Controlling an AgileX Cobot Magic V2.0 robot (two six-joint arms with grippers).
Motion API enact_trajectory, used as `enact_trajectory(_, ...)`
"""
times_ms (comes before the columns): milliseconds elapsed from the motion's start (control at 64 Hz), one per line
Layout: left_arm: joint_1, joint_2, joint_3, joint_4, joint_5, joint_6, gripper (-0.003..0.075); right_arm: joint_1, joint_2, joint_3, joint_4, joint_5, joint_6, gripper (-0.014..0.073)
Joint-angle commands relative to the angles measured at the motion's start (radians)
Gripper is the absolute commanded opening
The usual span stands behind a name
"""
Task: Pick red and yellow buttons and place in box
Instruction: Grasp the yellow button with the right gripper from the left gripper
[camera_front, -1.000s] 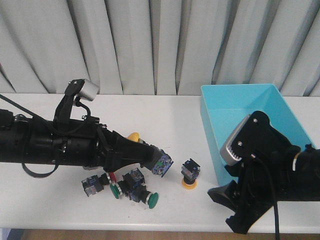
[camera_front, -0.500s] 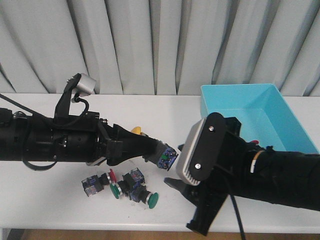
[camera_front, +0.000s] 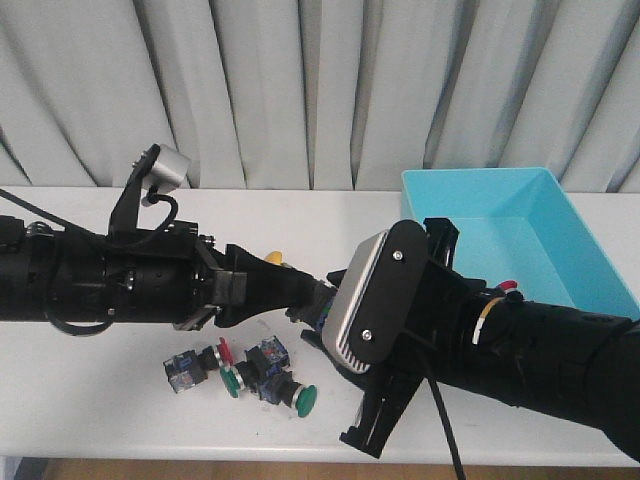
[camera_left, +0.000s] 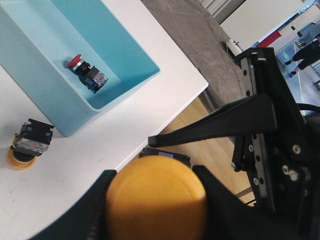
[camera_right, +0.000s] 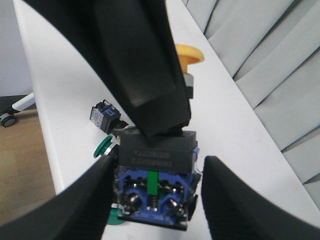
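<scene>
Front view: left gripper (camera_front: 318, 305) held out level above the table (camera_front: 120, 400), clamped on a yellow button (camera_front: 271, 259), cap toward the wrist, blue-and-dark body toward the right arm. Right gripper (camera_front: 345, 345) brought in just beside it, fingers spread wide on either side of that button's body, shown close in the right wrist view (camera_right: 155, 187) with pads apart and not touching it. Seen from the left wrist: yellow cap (camera_left: 156, 200) pinched between the left fingers (camera_left: 80, 215), a red button (camera_left: 86, 71) lying on its side on the floor of the box (camera_left: 75, 112), and a second yellow button (camera_left: 27, 145) standing cap-down on the table just outside the box wall. Near the table's front edge, a cluster of green-capped buttons (camera_front: 265, 375) and another small red one (camera_front: 222, 351).
</scene>
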Motion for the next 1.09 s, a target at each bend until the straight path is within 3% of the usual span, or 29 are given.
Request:
enact_trajectory(0, -0.004, -0.025, -0.026, -0.069, 0.021, -0.006, 0.022, 0.0, -0.018, -0.028, 0.007, -0.062, -0.009, 0.0314)
enact_trajectory(750, -0.004, -0.026, -0.026, -0.069, 0.025, -0.005, 0.0279, 0.0, -0.018, -0.028, 0.007, -0.055, -0.006, 0.0224)
enact_trajectory(844, -0.004, -0.026, -0.026, -0.069, 0.032, 0.019, 0.0339, 0.0, -0.018, -0.028, 0.007, -0.054, -0.006, 0.0224)
enact_trajectory(1078, -0.004, -0.026, -0.026, -0.069, 0.059, 0.051, 0.0587, -0.002, -0.018, -0.028, 0.007, -0.054, -0.005, 0.0224)
